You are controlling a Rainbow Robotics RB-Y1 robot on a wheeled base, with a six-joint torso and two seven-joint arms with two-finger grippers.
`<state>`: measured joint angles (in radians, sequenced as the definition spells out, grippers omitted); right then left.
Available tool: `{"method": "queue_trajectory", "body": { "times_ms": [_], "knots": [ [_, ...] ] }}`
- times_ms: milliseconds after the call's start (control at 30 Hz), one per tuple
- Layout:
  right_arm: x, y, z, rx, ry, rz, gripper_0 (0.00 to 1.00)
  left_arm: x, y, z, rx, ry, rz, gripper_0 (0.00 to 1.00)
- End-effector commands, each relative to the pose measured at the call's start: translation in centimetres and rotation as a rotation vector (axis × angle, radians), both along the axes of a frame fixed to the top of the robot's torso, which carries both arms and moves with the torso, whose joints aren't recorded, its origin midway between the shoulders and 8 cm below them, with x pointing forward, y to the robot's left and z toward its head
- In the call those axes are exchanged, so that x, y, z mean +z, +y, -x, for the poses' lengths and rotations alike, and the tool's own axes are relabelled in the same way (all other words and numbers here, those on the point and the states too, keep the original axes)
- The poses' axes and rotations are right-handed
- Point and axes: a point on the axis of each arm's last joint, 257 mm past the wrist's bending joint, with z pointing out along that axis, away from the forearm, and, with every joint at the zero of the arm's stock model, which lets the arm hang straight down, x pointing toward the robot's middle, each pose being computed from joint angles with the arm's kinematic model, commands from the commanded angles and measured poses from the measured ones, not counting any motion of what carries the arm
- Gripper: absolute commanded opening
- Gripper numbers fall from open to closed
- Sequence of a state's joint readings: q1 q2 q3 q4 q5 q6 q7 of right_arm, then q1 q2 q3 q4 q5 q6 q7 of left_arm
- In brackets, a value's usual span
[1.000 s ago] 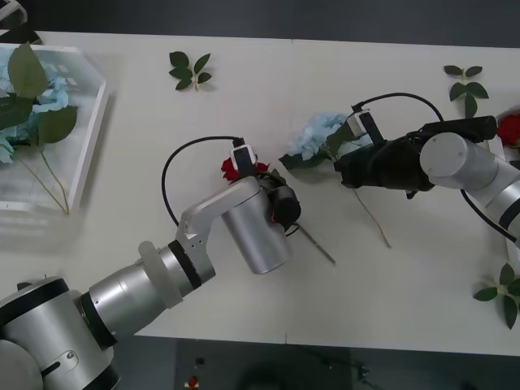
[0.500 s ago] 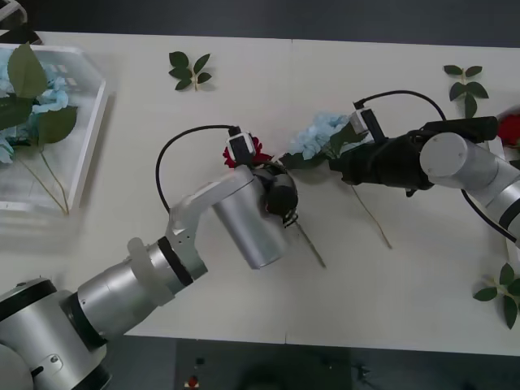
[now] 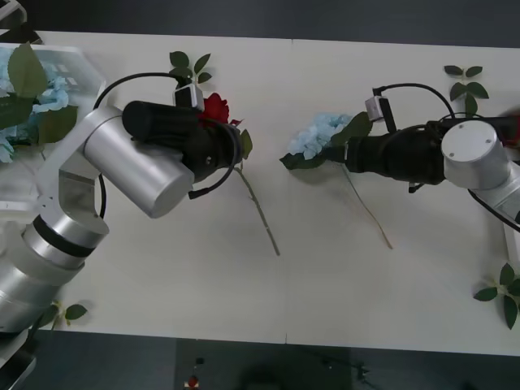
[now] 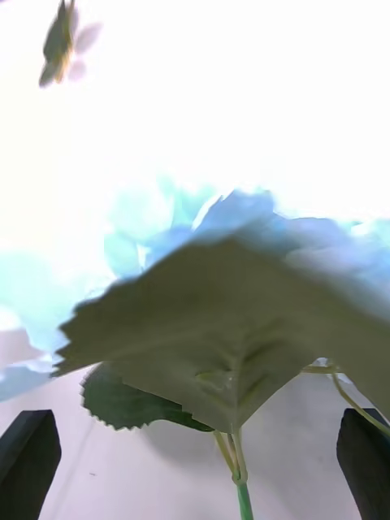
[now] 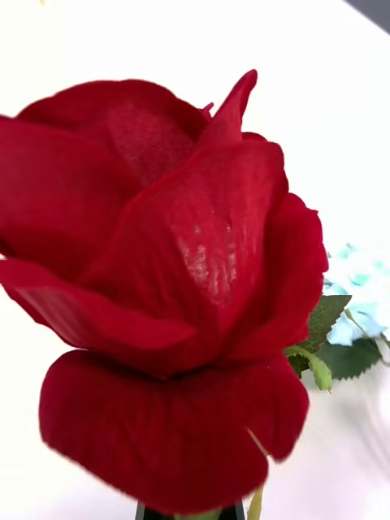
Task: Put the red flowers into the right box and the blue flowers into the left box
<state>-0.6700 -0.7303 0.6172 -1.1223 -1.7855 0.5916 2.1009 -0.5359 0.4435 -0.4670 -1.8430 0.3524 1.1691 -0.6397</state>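
The left hand (image 3: 231, 148) has swung up and toward the robot's left since the earlier frames, carrying a red rose (image 3: 214, 108) that it grips just under the bloom; its stem (image 3: 260, 207) trails down toward the tabletop (image 3: 268, 292). In the left wrist view the rose (image 5: 171, 276) sits directly above the closed-in fingers at the bottom edge. The right hand (image 3: 348, 154) has stayed near the middle of the tabletop beside a blue flower (image 3: 318, 134), whose stem (image 3: 370, 213) lies flat behind it. In the right wrist view its fingers (image 4: 28, 471) stand wide apart at both corners, with the blue flower (image 4: 219, 292) and its broad leaf between them, not clamped.

The tabletop is plain white, with a dark floor past its far edge. Loose leaf sprigs lie on it: 1 at the far middle (image 3: 190, 69), 1 at the far right (image 3: 465, 85), 1 at the near right (image 3: 504, 294), 1 at the near left.

The left box (image 3: 85, 138) at the far left corner holds blue flowers (image 3: 45, 101) with big green leaves.
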Motion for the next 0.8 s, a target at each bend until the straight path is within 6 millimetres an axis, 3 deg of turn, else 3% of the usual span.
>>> {"method": "queue_trajectory", "body": {
  "times_ms": [33,233,400,533,800],
  "knots": [
    [5.5,-1.6,-0.8,0.003,-0.051,-0.066,1.0,3.7,1.2,-0.2,-0.147,-0.111,-0.095,0.0],
    [8.9,-2.3,1.8,0.069,0.004,-0.182,1.0,6.9,1.8,-0.3,-0.375,-0.242,-0.226,0.0],
    [10.6,-3.6,5.4,0.148,-0.008,-0.203,1.0,8.1,-0.5,1.2,-0.55,-0.318,-0.243,0.0],
    [10.9,-3.3,8.4,0.205,-0.012,-0.222,1.0,9.2,-2.3,2.4,-0.679,-0.397,-0.254,0.0],
    [9.3,-0.7,14.7,0.243,-0.017,-0.261,1.0,11.1,-6.9,4.8,-0.953,-0.643,0.005,0.0]
  ]
}}
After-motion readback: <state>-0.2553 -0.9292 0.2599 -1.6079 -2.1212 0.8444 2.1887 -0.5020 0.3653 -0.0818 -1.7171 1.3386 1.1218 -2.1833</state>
